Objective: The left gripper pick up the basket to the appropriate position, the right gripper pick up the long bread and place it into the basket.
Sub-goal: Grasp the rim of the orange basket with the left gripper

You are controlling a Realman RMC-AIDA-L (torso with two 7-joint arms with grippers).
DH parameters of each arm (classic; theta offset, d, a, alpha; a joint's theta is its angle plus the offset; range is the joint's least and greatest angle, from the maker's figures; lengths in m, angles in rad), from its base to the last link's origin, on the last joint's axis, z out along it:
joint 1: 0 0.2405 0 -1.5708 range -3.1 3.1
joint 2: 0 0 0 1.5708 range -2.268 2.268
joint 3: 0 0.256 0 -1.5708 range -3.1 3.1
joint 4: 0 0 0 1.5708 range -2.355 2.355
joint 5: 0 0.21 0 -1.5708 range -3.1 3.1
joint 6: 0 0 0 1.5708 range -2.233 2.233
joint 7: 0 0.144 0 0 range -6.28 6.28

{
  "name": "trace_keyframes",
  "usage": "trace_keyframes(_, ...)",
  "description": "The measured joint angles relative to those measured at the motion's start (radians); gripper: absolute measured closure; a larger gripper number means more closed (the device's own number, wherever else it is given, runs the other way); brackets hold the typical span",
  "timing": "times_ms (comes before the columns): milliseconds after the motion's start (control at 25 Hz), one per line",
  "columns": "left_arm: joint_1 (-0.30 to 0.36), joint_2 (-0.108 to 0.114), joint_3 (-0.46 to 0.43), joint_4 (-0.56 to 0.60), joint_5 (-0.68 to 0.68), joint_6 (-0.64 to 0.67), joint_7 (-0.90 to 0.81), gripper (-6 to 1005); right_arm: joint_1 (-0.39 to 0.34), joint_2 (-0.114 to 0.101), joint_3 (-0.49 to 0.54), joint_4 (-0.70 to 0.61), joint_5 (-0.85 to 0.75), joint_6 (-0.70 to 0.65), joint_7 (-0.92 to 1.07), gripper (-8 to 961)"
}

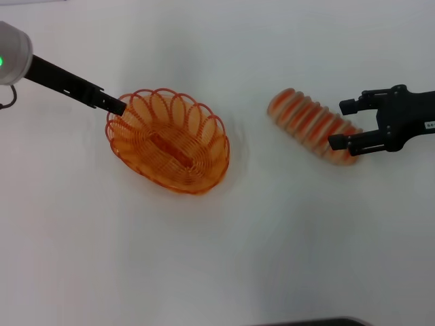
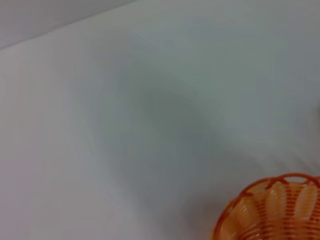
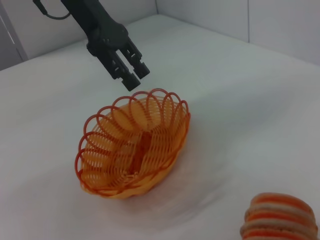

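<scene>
The tabletop [image 1: 217, 258] under me is plain white and bare across its near half. A dark edge shows at 6 o'clock in the head view; I cannot tell what it is.

Farther out, at 9 to 10 o'clock of centre, the basket [image 1: 168, 140] sits upright and empty on the tabletop. My left tool [image 1: 117, 106] hangs at its 10 o'clock rim; from the right wrist view its fingers [image 3: 131, 69] are just above the loops, a narrow gap between them, holding nothing. I cannot tell whether they touch the rim.

At 2 to 3 o'clock the bread [image 1: 309, 123] lies flat, slanting from 10 toward 4 o'clock, well apart from the basket with bare tabletop between them. My right tool [image 1: 348, 124] is at the bread's 4 o'clock end, jaws spread wide, the nearer finger over it and the other off its far edge, gripping nothing yet; I cannot tell whether the nearer finger touches the loaf.

Beyond, pale wall panels [image 3: 240, 15] rise behind the tabletop's far edge.
</scene>
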Motion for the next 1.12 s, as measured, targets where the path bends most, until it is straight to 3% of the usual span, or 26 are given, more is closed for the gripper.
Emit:
trace_keyframes(480,-0.015,-0.020,0.087,-0.032,0.022,-0.063,0.002,349,0.007,0.000,0.000,0.000,-0.002,0.004,0.000,121)
trace_keyframes(1120,-0.011,-0.032,0.133,-0.087,0.038,-0.141,0.004,349,0.007,0.000,0.000,0.000,-0.002,-0.001,0.000,122)
